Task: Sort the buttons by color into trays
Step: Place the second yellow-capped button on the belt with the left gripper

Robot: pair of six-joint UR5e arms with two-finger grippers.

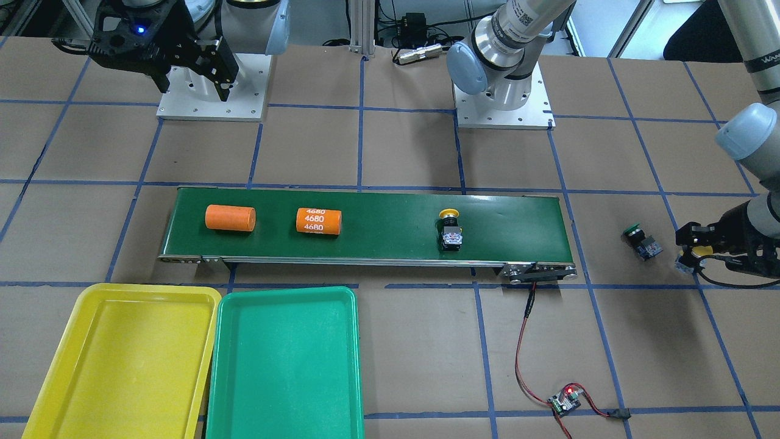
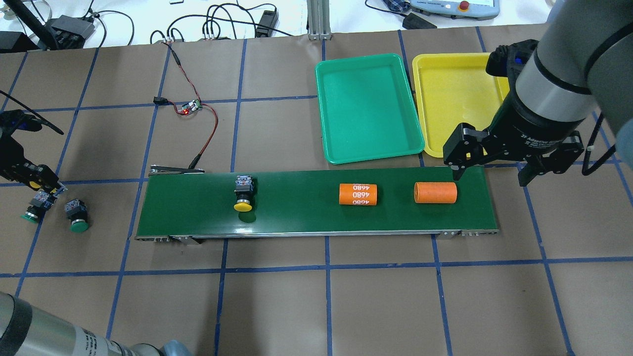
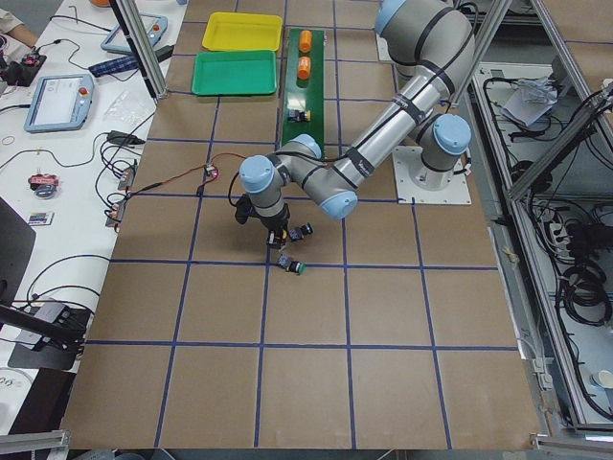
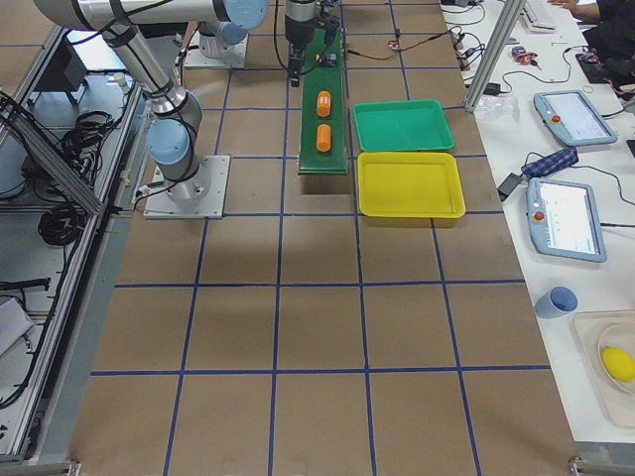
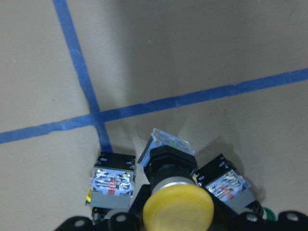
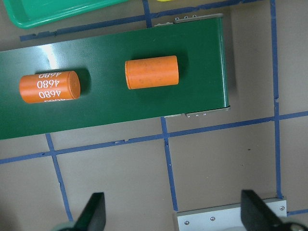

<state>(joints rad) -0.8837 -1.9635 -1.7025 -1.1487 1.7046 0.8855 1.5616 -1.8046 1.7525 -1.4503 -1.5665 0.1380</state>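
My left end effector pinches a yellow button for the yellow tray; right end effector hangs spread.

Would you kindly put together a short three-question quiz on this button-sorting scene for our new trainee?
1. True or false: the green tray and the yellow tray both lie empty.
2. Which of these lies on the conveyor belt along with the two orange cylinders? A. a yellow-capped button; B. a green-capped button; C. a red-capped button.
3. Short answer: what colour is the cap of the gripped button held in the left end effector?

Key: 1 true; 2 A; 3 yellow.
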